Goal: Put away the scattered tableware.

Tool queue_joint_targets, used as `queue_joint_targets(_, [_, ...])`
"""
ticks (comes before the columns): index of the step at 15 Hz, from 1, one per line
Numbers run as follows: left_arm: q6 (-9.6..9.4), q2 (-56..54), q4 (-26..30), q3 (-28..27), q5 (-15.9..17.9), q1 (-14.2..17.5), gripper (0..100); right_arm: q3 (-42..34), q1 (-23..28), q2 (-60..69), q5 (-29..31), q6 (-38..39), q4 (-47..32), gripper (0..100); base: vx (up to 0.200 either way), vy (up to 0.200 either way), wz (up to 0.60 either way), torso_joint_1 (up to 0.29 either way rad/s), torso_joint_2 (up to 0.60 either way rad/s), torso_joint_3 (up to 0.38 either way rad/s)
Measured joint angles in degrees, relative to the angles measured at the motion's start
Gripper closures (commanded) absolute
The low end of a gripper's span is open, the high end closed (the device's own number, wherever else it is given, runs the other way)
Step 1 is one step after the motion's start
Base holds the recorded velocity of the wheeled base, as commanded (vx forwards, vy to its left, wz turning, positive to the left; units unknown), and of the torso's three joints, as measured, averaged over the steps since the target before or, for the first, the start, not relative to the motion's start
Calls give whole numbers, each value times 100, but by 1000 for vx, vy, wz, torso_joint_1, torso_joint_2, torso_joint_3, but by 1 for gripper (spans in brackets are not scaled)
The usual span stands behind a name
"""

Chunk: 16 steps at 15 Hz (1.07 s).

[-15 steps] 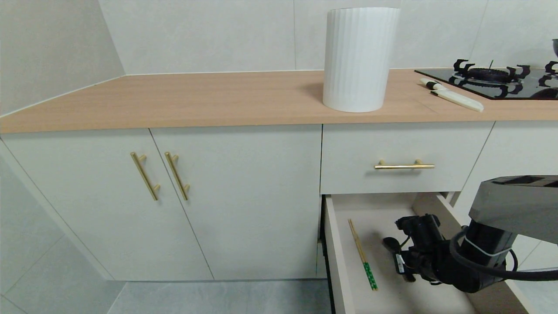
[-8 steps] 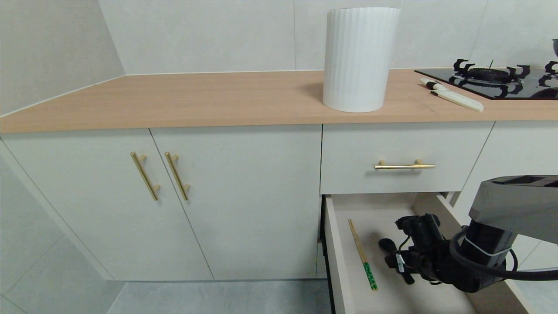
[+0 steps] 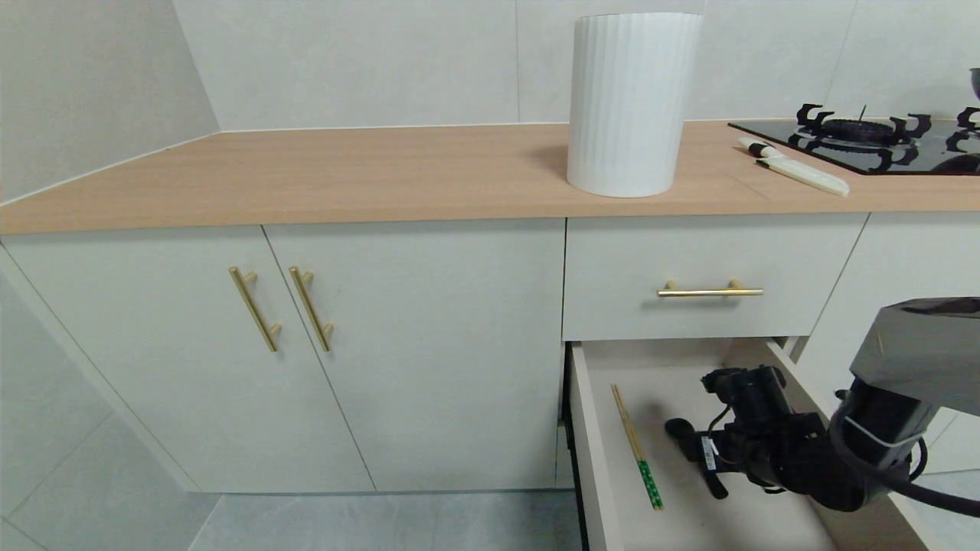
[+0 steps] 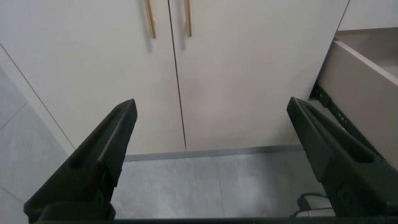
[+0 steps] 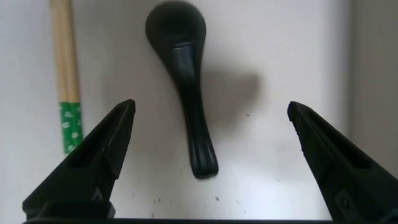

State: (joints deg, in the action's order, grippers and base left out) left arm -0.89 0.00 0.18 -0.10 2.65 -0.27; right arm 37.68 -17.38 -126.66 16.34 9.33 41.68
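Right pincer (image 5: 209,115) is spread open above the open drawer (image 3: 586,428), holding nothing. Black spoon (image 5: 183,93) lies flat on the drawer floor beside the chopsticks (image 5: 65,81), apart from them, so it reads as put away. Left pincer (image 4: 211,115) is open and empty, low, facing the cabinet doors (image 4: 249,62). Knife (image 3: 796,170) on the desk (image 3: 383,176) is likely next.

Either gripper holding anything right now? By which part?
Nothing is held. The right gripper is open above the spoon, which lies loose in the drawer. The left gripper is open and empty.
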Motion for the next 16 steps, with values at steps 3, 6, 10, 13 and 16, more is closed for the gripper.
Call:
queue_joint_targets(3, [2, 0, 0, 0, 0, 0, 0, -72, -41, 803, -112, 4, -908, 0, 0, 0, 0, 0, 0, 0])
queue_joint_targets(6, [0, 0, 0, 0, 0, 0, 0, 79, -69, 1754, -402, 9, -2523, 0, 0, 0, 0, 0, 0, 0])
queue_joint_targets(10, [-17, 0, -2, 0, -2, 0, 0, 258, -221, 2478, -542, 15, -3207, 0, 0, 0, 0, 0, 0, 0])
queue_joint_targets(13, [-11, 0, 0, 0, 0, 0, 0, 280, -362, 2638, -542, 83, -3222, 0, 0, 0, 0, 0, 0, 0])
queue_joint_targets(16, [-23, 0, -2, 0, 0, 0, 0, 358, -419, 2712, -542, 222, -3493, 0, 0, 0, 0, 0, 0, 0])
